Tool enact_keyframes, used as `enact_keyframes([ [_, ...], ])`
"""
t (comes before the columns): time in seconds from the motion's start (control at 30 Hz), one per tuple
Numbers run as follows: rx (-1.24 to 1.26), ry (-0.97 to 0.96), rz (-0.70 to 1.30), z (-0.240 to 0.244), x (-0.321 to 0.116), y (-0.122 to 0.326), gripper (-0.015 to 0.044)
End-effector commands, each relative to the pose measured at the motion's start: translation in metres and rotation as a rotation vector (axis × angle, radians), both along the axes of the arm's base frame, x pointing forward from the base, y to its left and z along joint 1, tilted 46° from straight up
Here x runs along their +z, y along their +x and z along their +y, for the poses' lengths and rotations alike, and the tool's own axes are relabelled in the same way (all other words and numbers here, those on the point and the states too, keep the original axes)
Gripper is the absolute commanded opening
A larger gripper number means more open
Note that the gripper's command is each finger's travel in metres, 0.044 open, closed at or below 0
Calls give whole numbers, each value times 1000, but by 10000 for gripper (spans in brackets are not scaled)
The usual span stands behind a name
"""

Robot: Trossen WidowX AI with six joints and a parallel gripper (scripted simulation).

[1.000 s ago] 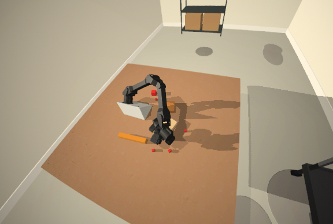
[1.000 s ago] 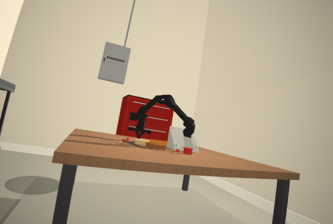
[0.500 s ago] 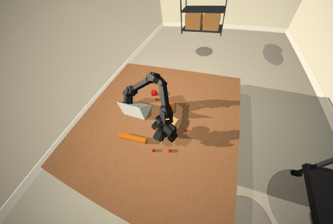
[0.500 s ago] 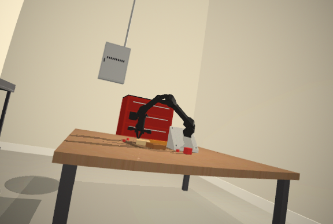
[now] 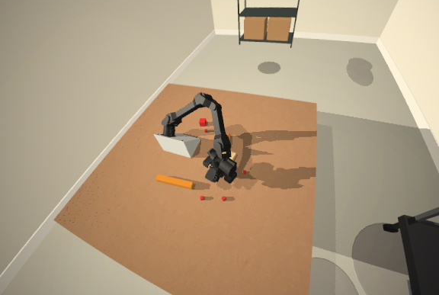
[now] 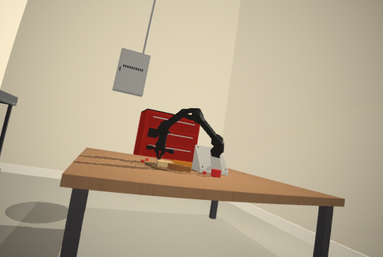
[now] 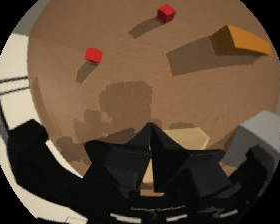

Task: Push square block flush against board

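A pale wooden piece [image 5: 233, 155] [image 6: 163, 163] [image 7: 191, 137] lies flat on the table, partly hidden by the arm and fingers. A brown piece [image 5: 229, 138] [image 6: 179, 167] lies near it, mostly behind the arm in the top view. The two overlap in the exterior view, and I cannot tell whether they touch. My gripper [image 6: 159, 159] [image 7: 150, 125] is shut and empty, pointing down with its fingertips low at the pale piece's end. Contact with it cannot be told. In the top view the wrist hides the fingertips.
A long orange bar [image 5: 175, 181] [image 7: 247, 41] lies apart. Small red cubes [image 5: 202, 197] [image 5: 223, 198] [image 5: 245, 172] lie around the gripper. A larger red cube [image 5: 203, 122] [image 6: 216, 172] and another small one [image 5: 206, 130] lie near the grey wedge [image 5: 177, 145] [image 6: 203, 160] at the arm's base.
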State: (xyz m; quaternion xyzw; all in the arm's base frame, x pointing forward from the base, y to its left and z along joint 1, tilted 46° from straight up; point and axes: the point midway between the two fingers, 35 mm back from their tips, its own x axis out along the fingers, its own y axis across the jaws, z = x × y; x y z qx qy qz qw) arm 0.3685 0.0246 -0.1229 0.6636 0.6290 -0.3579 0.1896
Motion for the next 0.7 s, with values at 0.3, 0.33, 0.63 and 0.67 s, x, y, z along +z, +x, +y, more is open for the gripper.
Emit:
enact_keyframes([
  [0.3,5,8,8,19,14,1,0],
  [0.33,5,8,8,21,15,1,0],
  [0.63,5,9,8,31,25,3,0],
  [0.67,5,9,8,32,27,3,0],
])
